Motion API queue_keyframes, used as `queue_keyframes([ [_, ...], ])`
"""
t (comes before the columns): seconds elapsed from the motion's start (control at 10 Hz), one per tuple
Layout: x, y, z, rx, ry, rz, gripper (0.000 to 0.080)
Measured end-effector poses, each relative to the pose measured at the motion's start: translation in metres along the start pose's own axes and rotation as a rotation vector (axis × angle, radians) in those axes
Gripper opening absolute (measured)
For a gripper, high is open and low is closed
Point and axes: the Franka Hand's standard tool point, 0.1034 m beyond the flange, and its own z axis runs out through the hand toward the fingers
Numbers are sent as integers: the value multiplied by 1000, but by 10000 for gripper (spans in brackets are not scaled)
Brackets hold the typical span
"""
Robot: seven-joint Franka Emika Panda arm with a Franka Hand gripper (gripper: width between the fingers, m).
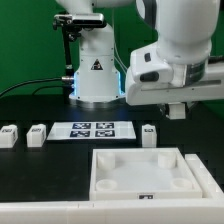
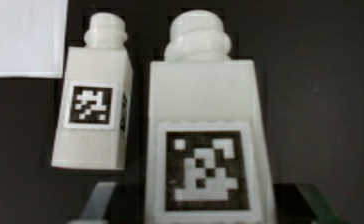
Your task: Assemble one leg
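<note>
- The white tray-like panel lies on the bench, its shallow corner recesses facing up. The frame takes in its near edge.
- The hand pinches the leg by its tagged end.
- In the exterior view the hand hides only part of that leg.
- A second leg lies beside the marker board.
- The wrist view is blurred.

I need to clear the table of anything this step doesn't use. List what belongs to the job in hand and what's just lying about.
In the job:
- gripper
- leg held between its fingers
- white panel with corner recesses, probably where the leg gets fitted

Lying about:
- three spare legs on the table
- marker board
</note>
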Motion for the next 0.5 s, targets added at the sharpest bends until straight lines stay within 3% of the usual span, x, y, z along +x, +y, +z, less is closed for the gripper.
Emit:
queue_keyframes([
  [0.2, 0, 6, -4, 3, 147, -37, 292],
  [0.5, 23, 17, -31, 7, 421, -114, 292],
])
